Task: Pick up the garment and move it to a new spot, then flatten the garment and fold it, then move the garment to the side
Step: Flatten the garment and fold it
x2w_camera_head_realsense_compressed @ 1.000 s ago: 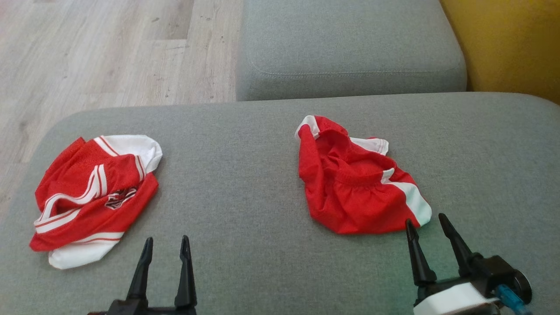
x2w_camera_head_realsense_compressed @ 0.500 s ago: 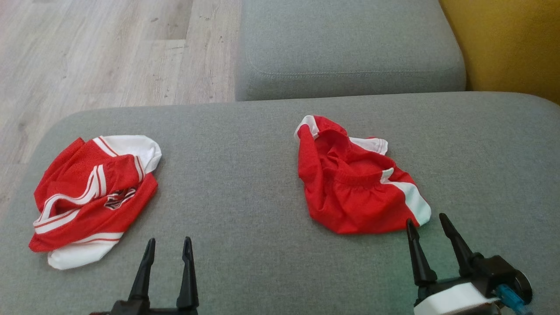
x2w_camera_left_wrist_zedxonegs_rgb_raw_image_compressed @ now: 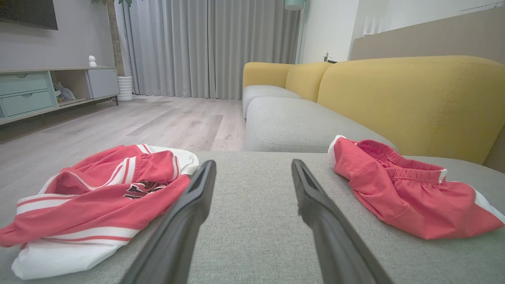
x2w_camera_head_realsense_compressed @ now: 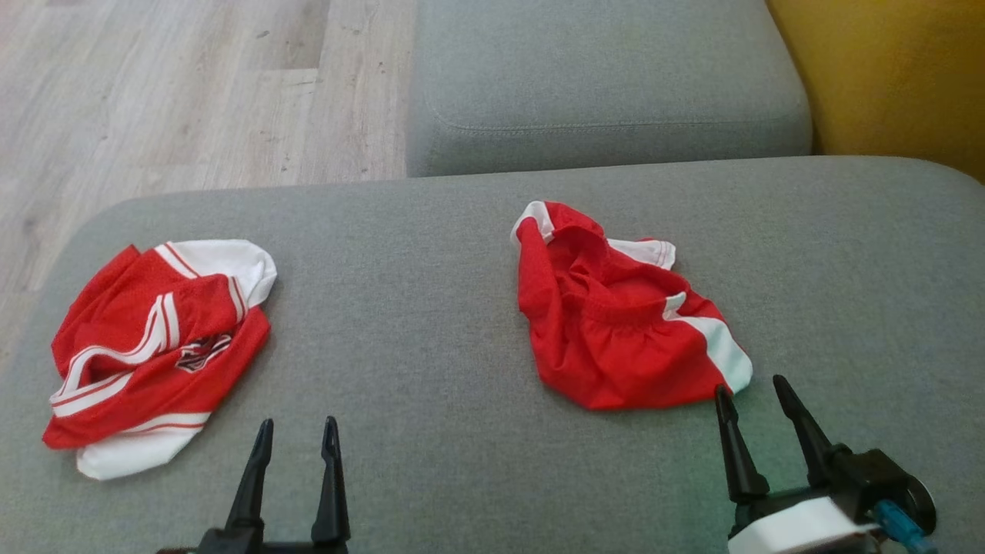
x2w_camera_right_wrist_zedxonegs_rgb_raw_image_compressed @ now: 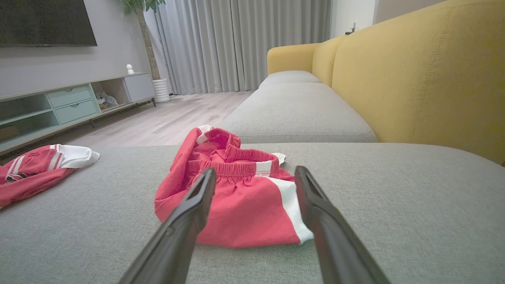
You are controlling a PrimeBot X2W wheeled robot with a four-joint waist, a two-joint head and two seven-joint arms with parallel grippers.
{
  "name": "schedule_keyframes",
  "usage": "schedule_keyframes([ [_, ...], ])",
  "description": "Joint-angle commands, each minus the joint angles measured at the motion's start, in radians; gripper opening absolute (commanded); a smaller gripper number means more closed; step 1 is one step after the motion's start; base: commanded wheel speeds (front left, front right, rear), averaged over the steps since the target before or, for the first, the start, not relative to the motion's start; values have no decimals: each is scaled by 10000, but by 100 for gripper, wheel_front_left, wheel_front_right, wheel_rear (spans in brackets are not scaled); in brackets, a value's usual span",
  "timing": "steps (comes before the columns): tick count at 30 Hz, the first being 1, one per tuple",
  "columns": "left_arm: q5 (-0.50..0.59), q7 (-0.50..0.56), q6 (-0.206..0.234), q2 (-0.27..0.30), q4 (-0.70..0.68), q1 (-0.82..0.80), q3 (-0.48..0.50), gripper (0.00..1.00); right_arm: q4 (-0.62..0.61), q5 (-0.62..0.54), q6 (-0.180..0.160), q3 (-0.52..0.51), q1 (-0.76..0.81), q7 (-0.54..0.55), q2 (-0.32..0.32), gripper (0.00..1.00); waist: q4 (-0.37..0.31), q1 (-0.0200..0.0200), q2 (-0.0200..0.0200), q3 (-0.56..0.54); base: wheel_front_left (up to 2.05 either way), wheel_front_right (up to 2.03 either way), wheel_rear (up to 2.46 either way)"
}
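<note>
The whole head view has slid a touch leftward since a second ago. That's the camera turning; the clothes lie as they did. Both grippers are spread and empty. The left gripper [x2w_camera_head_realsense_compressed: 298,421] sits lower left over the bare grey sofa cushion [x2w_camera_head_realsense_compressed: 431,323]. The right gripper [x2w_camera_head_realsense_compressed: 750,385] sits lower right, tips right at the near hem of the red shorts [x2w_camera_head_realsense_compressed: 616,338]; I can't tell if they touch. The shorts lie crumpled right of centre, white side stripe nearest that gripper. Far left is the red-and-white jersey [x2w_camera_head_realsense_compressed: 146,346], bunched up, its dark crest [x2w_camera_head_realsense_compressed: 202,352] too small to read. The wrist views add the room: yellow backrest [x2w_camera_right_wrist_zedxonegs_rgb_raw_image_compressed: 426,79], grey curtains [x2w_camera_left_wrist_zedxonegs_rgb_raw_image_compressed: 209,47], a cabinet with pale green drawers [x2w_camera_left_wrist_zedxonegs_rgb_raw_image_compressed: 23,94] and a dark wall screen [x2w_camera_right_wrist_zedxonegs_rgb_raw_image_compressed: 47,21].
</note>
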Motion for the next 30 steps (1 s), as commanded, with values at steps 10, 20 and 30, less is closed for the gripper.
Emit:
schedule_keyframes([
  [10,673,-80,-115,-45,-229,-552,111,100,-366,0,-7,488,-565,-55,-37,100,-812,0,-1,365,0,0,0],
  [20,1445,-80,-1154,188,1148,-3104,-632,100,-615,107,-7,766,-1054,-55,-37,100,-2345,0,-1,1644,0,0,0],
  [30,1879,2158,-1722,65,3376,-7148,-2177,100,-871,404,-7,978,-1874,-55,-37,100,-2904,0,-1,3280,0,0,0],
])
